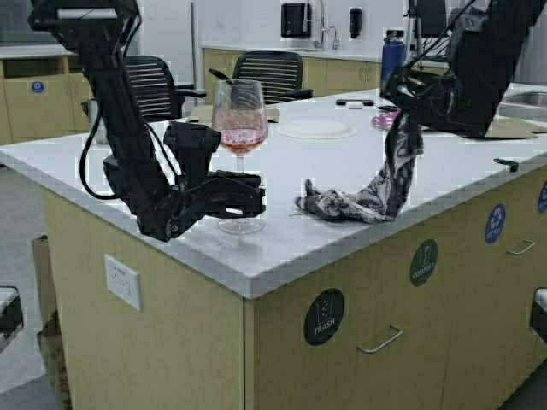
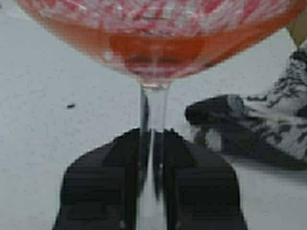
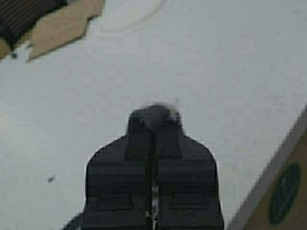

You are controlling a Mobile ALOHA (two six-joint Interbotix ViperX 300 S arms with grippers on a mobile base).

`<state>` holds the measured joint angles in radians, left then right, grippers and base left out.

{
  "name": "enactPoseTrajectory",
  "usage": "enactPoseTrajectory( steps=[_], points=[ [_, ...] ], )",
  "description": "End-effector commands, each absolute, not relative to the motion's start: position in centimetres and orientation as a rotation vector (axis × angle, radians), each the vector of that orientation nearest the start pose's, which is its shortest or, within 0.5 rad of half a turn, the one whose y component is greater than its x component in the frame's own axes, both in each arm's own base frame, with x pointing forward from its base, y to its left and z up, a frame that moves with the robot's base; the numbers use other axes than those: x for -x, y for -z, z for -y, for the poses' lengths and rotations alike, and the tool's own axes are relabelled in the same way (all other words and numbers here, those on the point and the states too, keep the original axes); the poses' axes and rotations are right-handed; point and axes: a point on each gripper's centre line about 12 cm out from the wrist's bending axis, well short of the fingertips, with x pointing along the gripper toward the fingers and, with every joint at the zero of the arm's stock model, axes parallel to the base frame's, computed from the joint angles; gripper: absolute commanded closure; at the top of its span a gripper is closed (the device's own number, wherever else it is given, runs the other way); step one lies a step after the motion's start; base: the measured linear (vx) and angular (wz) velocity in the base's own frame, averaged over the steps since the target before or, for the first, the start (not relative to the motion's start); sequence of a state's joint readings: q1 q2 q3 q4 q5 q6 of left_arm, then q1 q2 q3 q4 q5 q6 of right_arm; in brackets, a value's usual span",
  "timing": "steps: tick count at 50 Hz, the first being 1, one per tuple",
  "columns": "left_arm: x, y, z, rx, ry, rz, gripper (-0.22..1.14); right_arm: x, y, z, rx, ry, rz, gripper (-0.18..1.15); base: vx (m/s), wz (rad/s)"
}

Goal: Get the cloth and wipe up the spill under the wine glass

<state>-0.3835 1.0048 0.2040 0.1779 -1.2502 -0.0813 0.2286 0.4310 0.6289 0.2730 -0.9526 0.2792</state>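
The wine glass, clear with pinkish-red liquid in its bowl, stands near the counter's front edge. My left gripper is opening around its stem, just above the foot. The cloth, white-grey with dark flowers, hangs from my right gripper, which is shut on its upper end; its lower end lies bunched on the counter right of the glass. In the left wrist view the cloth lies beside the stem. In the right wrist view a dark tuft of cloth pokes past the shut fingertips.
The white counter ends in a front edge close below the glass. Behind are a white plate, a blue bottle, a steel mug, a sink at far right and office chairs. Cabinet doors carry round trash labels.
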Motion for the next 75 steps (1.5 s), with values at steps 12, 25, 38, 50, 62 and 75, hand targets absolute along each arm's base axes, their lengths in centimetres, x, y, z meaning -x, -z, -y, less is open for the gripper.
enactPoseTrajectory(
  steps=[12, 25, 38, 50, 62, 75],
  points=[
    [-46.9, 3.5, 21.1, 0.035, 0.536, 0.06, 0.06, -43.7, -10.8, -7.9, -0.399, -0.017, -0.093, 0.9, 0.0, 0.0],
    [-46.6, 3.2, 21.0, 0.045, 0.539, 0.089, 0.06, -43.3, -10.5, -7.9, -0.392, -0.021, -0.105, 0.9, 0.0, 0.0],
    [-44.2, 2.0, 19.6, 0.051, 0.517, 0.122, 0.06, -43.0, -10.3, -7.8, -0.393, -0.018, -0.115, 0.9, 0.0, 0.0],
    [-39.9, -0.1, 17.7, 0.068, 0.507, 0.148, 0.06, -42.5, -10.7, -8.2, -0.395, -0.031, -0.111, 0.9, 0.0, 0.0],
    [-34.3, -3.6, 15.4, 0.067, 0.507, 0.088, 0.06, -40.3, -14.0, -9.8, -0.336, -0.123, -0.072, 0.9, 0.0, 0.0],
    [-31.5, -9.3, 14.3, 0.073, 0.506, 0.14, 0.06, -39.0, -18.7, -10.2, -0.282, -0.166, -0.075, 0.9, 0.0, 0.0]
  ],
)
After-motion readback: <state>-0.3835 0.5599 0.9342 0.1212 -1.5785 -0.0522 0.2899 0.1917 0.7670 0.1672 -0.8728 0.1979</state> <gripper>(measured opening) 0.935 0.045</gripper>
